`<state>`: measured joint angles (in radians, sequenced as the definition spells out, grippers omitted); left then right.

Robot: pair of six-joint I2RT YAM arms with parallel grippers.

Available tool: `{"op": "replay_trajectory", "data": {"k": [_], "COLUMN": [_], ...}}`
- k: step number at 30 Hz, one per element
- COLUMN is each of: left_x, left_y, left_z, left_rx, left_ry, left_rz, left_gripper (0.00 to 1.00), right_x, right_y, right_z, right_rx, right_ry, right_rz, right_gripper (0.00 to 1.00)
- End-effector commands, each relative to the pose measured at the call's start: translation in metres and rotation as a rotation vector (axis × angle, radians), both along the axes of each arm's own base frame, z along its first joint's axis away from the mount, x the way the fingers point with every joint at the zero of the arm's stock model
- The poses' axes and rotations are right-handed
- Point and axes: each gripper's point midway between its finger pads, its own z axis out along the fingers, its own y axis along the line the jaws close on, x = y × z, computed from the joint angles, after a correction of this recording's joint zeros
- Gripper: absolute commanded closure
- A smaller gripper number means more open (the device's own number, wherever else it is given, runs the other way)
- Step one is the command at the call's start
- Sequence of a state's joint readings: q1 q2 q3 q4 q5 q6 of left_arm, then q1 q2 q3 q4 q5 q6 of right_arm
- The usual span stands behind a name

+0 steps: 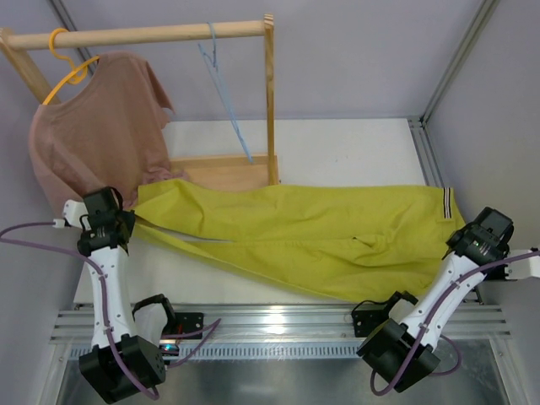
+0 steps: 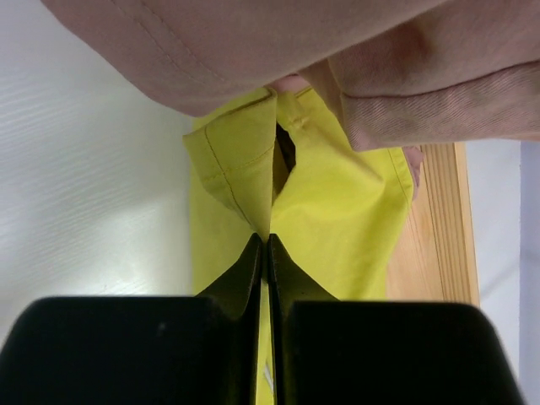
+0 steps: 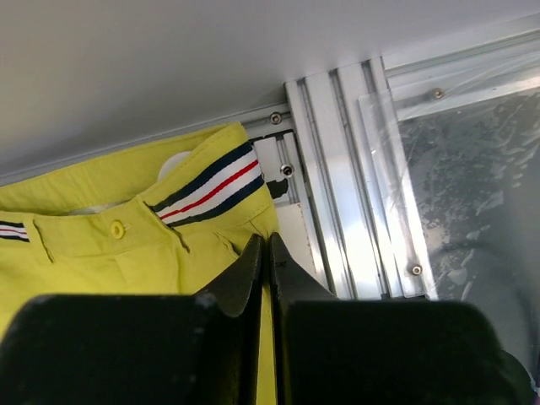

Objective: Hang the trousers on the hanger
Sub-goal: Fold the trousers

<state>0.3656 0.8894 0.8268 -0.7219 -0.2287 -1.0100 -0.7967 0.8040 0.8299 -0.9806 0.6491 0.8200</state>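
The yellow-green trousers [image 1: 295, 232] lie stretched across the table, leg ends at the left and striped waistband [image 1: 447, 205] at the right. My left gripper [image 1: 126, 221] is shut on a leg hem; in the left wrist view the trousers' cloth [image 2: 337, 202] runs into the closed left gripper [image 2: 268, 240]. My right gripper [image 1: 462, 238] is shut on the waist edge; the right wrist view shows the trousers [image 3: 101, 245] pinched in that gripper [image 3: 268, 240] just below the striped trim [image 3: 211, 181]. The thin light-blue hanger [image 1: 226, 101] hangs from the wooden rail [image 1: 143, 35].
A dusty-pink T-shirt [image 1: 97, 126] on a yellow hanger [image 1: 66, 63] hangs at the rail's left end, just above my left gripper. The rack's wooden base [image 1: 224, 173] and post [image 1: 271, 101] stand behind the trousers. Aluminium rails [image 1: 278, 321] run along the near and right edges.
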Motion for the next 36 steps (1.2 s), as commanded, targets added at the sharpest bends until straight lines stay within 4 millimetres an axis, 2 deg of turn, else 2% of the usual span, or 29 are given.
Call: {"op": "replay_trajectory", "data": {"k": [1, 3, 7, 10, 14, 15, 18, 20, 22, 25, 27, 29, 32, 35, 36], "left_x": [-0.005, -0.010, -0.015, -0.017, -0.018, -0.020, -0.018, -0.015, -0.008, 0.007, 0.013, 0.019, 0.015, 0.021, 0.028], "left_y": [0.019, 0.022, 0.026, 0.026, 0.026, 0.028, 0.029, 0.027, 0.024, 0.018, 0.017, 0.018, 0.030, 0.034, 0.031], "left_z": [0.032, 0.039, 0.056, 0.058, 0.051, 0.050, 0.063, 0.069, 0.073, 0.071, 0.062, 0.061, 0.060, 0.061, 0.058], "left_rx": [0.105, 0.127, 0.156, 0.152, 0.150, 0.163, 0.196, 0.199, 0.196, 0.156, 0.119, 0.112, 0.134, 0.124, 0.097], "left_ry": [-0.027, -0.028, -0.061, -0.071, -0.058, -0.049, -0.090, -0.127, -0.153, -0.143, -0.109, -0.107, -0.078, -0.092, -0.099], "left_rz": [0.063, 0.084, 0.113, 0.123, 0.123, 0.128, 0.112, 0.099, 0.072, 0.018, 0.012, 0.009, 0.081, 0.113, 0.096], "left_gripper": [1.00, 1.00, 1.00, 1.00, 1.00, 1.00, 1.00, 1.00, 1.00, 1.00, 1.00, 1.00, 1.00, 1.00, 1.00], "right_x": [-0.023, -0.028, -0.034, -0.026, -0.019, -0.008, 0.010, 0.031, 0.043, 0.056, 0.066, 0.070, 0.078, 0.091, 0.103], "right_y": [-0.012, -0.011, -0.012, -0.015, -0.017, -0.019, -0.022, -0.024, -0.024, -0.030, -0.034, -0.036, -0.040, -0.039, -0.038], "right_z": [0.041, 0.051, 0.086, 0.086, 0.089, 0.092, 0.101, 0.103, 0.099, 0.095, 0.089, 0.091, 0.102, 0.106, 0.111], "right_rx": [-0.157, -0.186, -0.249, -0.233, -0.255, -0.257, -0.248, -0.231, -0.209, -0.186, -0.170, -0.161, -0.178, -0.178, -0.189], "right_ry": [0.010, 0.005, -0.021, -0.023, -0.023, -0.052, -0.071, -0.092, -0.112, -0.129, -0.151, -0.160, -0.218, -0.294, -0.353], "right_rz": [-0.119, -0.123, -0.157, -0.126, -0.083, -0.035, 0.045, 0.152, 0.194, 0.204, 0.209, 0.201, 0.192, 0.207, 0.242], "right_gripper": [0.96, 0.96, 0.96, 0.96, 0.96, 0.96, 0.96, 0.96, 0.96, 0.96, 0.96, 0.96, 0.96, 0.96, 0.96]}}
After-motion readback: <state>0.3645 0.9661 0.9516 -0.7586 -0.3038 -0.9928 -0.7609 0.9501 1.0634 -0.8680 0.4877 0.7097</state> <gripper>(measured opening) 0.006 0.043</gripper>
